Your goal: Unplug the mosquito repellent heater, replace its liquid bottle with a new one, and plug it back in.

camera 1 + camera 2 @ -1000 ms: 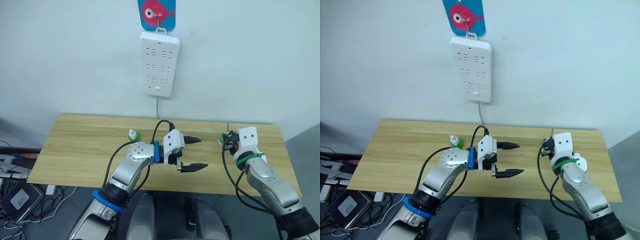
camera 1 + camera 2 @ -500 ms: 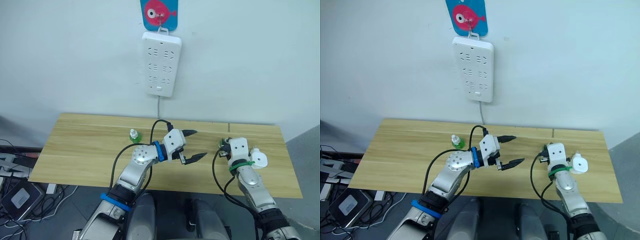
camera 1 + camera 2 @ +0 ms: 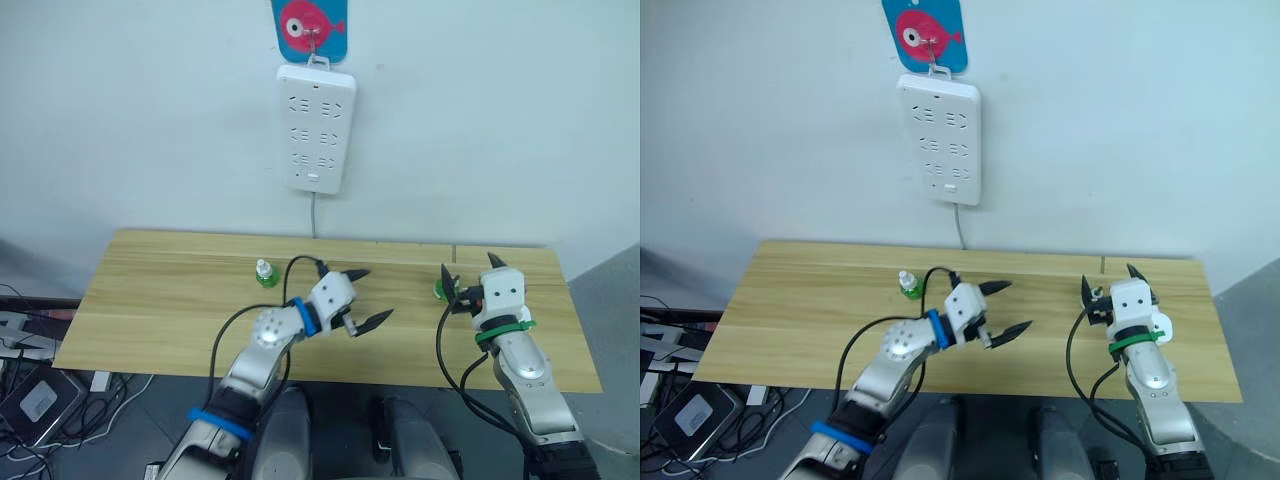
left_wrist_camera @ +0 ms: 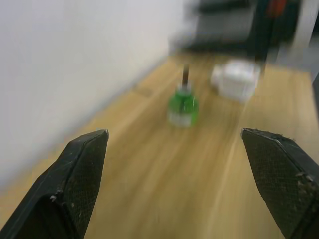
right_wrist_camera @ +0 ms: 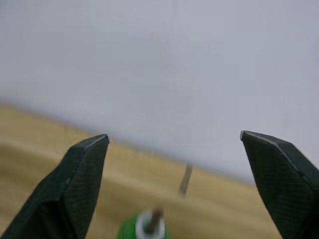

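Observation:
A green liquid bottle [image 3: 441, 290] with a bare wick stands on the table's right part, just in front of my right gripper [image 3: 469, 268], which is open and holds nothing. The same bottle [image 5: 147, 227] shows low between the fingers in the right wrist view. The white mosquito repellent heater [image 3: 1162, 326] lies on the table beside my right wrist; in the left wrist view the heater [image 4: 234, 79] sits close to the wick bottle [image 4: 183, 107]. A second green bottle [image 3: 265, 273] with a white cap stands left of centre. My left gripper [image 3: 368, 296] hovers open and empty mid-table, pointing right.
A long white power strip [image 3: 316, 128] hangs on the wall above the wooden table [image 3: 160, 300], its cord running down behind the table. A blue card with a pink fish [image 3: 310, 20] hangs above it. Cables and boxes lie on the floor at left.
My right gripper has spread its fingers open, and the wick bottle now stands free in front of it. My left gripper has drawn back and sunk a little.

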`<state>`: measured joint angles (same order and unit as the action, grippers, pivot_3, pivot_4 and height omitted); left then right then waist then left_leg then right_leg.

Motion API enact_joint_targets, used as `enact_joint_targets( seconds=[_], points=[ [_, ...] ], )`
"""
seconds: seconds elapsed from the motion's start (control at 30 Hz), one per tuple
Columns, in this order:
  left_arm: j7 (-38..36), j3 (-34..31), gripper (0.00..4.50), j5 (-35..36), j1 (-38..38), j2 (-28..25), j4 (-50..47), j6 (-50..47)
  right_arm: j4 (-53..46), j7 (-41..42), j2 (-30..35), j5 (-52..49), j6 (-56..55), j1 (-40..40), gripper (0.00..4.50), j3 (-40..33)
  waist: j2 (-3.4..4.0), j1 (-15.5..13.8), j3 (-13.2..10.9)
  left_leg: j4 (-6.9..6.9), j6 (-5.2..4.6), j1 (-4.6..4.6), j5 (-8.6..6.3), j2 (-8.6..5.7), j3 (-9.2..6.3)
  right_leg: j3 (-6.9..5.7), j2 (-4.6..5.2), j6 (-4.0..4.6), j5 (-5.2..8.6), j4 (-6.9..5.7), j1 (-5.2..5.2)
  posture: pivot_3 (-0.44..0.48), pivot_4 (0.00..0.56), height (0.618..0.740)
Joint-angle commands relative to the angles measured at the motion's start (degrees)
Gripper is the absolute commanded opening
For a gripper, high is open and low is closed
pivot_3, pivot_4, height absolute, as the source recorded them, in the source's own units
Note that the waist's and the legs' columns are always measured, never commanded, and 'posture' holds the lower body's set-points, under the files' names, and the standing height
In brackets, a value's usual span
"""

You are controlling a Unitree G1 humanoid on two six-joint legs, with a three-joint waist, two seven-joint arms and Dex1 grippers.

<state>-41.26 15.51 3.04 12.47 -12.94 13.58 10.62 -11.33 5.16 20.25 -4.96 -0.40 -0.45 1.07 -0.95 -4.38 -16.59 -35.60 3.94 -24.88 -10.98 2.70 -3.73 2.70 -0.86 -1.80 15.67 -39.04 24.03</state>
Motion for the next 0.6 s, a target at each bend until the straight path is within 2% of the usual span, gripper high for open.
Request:
enact_joint_targets(
  seconds=[0.03, 0.17, 0.27, 0.37, 0.6],
  points=[
    [6.33, -3.55, 4.5, -0.76, -6.79, -0.28, -3.84, 2.61, -10.0, 8.14, 1.63, -6.53, 10.29, -2.64, 4.45, 2.5, 0.02, 0.01, -0.01, -0.01, 0.0, 0.0, 0.0, 0.01, -0.02, -0.02, 0.0, 0.01, 0.0, -0.01, 0.0, 0.267, 0.292, 0.74],
    [20.94, -11.58, 4.5, -2.25, -14.9, 2.72, -4.48, 2.85, -16.86, 20.37, 8.1, -12.16, 21.12, -5.8, 4.45, 7.35, 0.03, -0.29, -0.05, -0.06, 0.0, -0.02, 0.0, -0.02, -0.03, 0.0, 0.09, 0.01, 0.01, 0.03, -0.03, 0.288, 0.304, 0.74],
    [27.35, -15.45, 4.5, -2.49, -15.83, 4.39, -1.32, 3.45, -19.22, 24.76, 10.65, -16.68, 26.71, -7.34, 4.45, 7.15, -0.04, -1.38, -0.1, -0.1, 0.0, -0.03, 0.0, -0.07, -0.13, -0.13, 0.11, -0.01, 0.01, 0.08, -0.11, 0.299, 0.308, 0.74],
    [29.58, -16.7, 4.5, -2.54, -13.23, 5.41, 3.34, 5.83, -20.29, 27.26, 12.38, -18.23, 29.97, -9.03, 4.45, 6.73, -0.03, -2.2, -0.14, -0.14, 0.01, -0.03, 0.0, -0.12, -0.1, -0.11, 0.13, -0.02, 0.0, 0.1, -0.15, 0.315, 0.315, 0.74],
    [32.21, -19.13, 4.5, -1.54, -1.01, 6.72, 21.75, 12.9, -21.07, 28.52, 13.5, -19.12, 34.58, -11.11, 4.45, 5.87, -0.09, -3.65, -0.19, -0.14, 0.01, -0.04, 0.0, -0.12, -0.07, -0.14, 0.11, -0.09, -0.03, 0.14, -0.16, 0.321, 0.311, 0.74]
  ],
)
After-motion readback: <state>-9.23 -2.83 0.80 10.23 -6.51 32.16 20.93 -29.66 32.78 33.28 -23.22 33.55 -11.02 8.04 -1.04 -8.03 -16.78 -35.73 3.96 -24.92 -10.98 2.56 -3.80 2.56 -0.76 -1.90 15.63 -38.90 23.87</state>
